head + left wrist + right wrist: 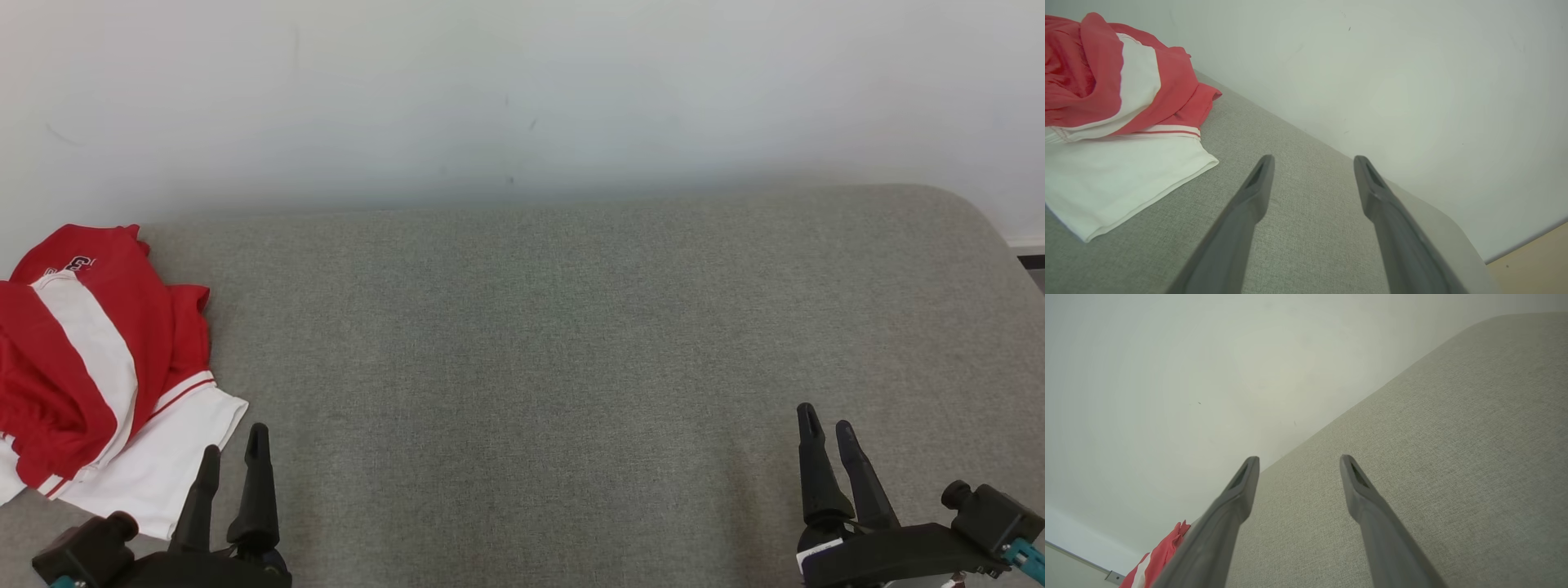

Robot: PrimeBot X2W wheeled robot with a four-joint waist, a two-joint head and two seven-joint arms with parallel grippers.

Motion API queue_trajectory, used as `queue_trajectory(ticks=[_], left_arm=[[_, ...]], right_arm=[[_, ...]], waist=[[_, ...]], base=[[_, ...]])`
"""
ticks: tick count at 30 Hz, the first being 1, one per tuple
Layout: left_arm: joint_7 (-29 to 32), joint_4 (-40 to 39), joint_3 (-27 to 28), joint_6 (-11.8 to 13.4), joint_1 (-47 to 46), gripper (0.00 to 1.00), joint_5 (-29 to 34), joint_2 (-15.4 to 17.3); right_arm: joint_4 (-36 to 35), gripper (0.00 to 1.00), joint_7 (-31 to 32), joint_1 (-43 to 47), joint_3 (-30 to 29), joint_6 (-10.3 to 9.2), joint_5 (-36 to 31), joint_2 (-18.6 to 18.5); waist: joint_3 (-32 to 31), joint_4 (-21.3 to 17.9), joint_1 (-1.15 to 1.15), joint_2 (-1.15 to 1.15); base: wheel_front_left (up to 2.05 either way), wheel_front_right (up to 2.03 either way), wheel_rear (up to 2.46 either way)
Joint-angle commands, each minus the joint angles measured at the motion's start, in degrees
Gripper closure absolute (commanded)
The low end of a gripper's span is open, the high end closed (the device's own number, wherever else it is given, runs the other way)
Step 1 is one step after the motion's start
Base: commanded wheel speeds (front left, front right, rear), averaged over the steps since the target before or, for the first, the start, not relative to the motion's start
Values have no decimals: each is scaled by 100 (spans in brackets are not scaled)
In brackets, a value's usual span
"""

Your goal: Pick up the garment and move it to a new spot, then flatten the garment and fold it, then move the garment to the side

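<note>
Red-and-white garment (90,367) heaped in a loose bundle at the left end of the grey fabric-covered tabletop (531,367), its far side close against the pale wall (522,82). Red folds crossed by a broad white stripe on top of the heap, with a bit of white lettering near its far edge, too small to read. Flat white panel edged with thin red piping spread out from under the heap on its near side, lying smooth on the grey fabric.

Left tool (235,438) just beside the garment's near white corner, to the right of it. Two long dark fingers parted, with a plain gap between them, gripping nothing. Seen from the head, one finger overlapping the white hem; seen from the left wrist, both fingertips over grey fabric, clear of the cloth and not touching it.

Right tool (824,415) well apart from the garment, toward the opposite end of the tabletop. Fingers likewise spread wide and holding nothing, pointed toward the wall. In the right wrist view, a sliver of the red and white cloth low in the corner, partly behind one finger and far from the tips.

Between the garment and the right tool, a wide stretch of grey fabric. Past the tabletop's rounded corner farthest from the garment, a strip of tan floor (1535,261).
</note>
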Motion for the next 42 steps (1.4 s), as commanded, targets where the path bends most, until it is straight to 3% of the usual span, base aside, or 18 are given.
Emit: queue_trajectory(ticks=[1, 20, 42], left_arm=[[-50, -56, -12, -15, -21, 0, 160, 55], [-352, 27, -120, -83, 121, 0, 1192, 155], [-410, 70, -232, -200, 272, 0, 1780, 236]], right_arm=[[-62, 0, -47, -19, 24, -5, -169, -22], [-52, 0, -344, 77, 163, -7, -1471, -22], [-205, 0, -397, 245, 225, -9, -2610, -31]], waist=[[-4, -1, 0, 0], [-80, 6, 0, 0], [-120, 76, 0, 0]], base=[[0, 0, 0], [0, 0, 0], [0, 0, 0]])
